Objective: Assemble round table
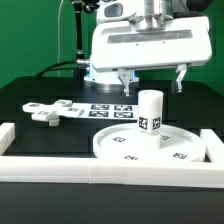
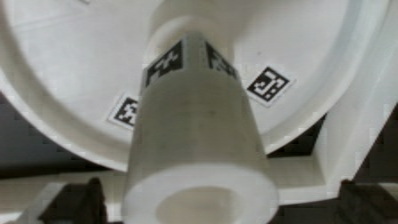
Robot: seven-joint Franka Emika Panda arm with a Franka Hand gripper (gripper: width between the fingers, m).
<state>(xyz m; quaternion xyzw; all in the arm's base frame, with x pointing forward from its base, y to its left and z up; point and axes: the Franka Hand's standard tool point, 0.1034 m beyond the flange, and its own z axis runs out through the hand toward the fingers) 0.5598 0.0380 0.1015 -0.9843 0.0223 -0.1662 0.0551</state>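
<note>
The white round disc [image 1: 120, 146] lies flat on the black table near the front rail. The short cylinder leg [image 1: 150, 112] stands upright on the disc's middle, with tags on its side. My gripper [image 1: 151, 80] hangs just above the leg's top, open and empty, one finger on each side. In the wrist view I look down the leg [image 2: 196, 130] onto the disc [image 2: 71, 80]; my gripper [image 2: 205, 205] straddles the leg's top, and its dark fingers [image 2: 68, 200] stand well apart from it. The cross-shaped foot piece [image 1: 50, 110] lies on the table at the exterior view's left.
The marker board [image 1: 108, 108] lies flat behind the disc. Long white border rails run along the front [image 1: 90, 168], the left [image 1: 8, 135] and the right [image 1: 212, 145] of the work area. The arm's white body [image 1: 140, 45] fills the space above.
</note>
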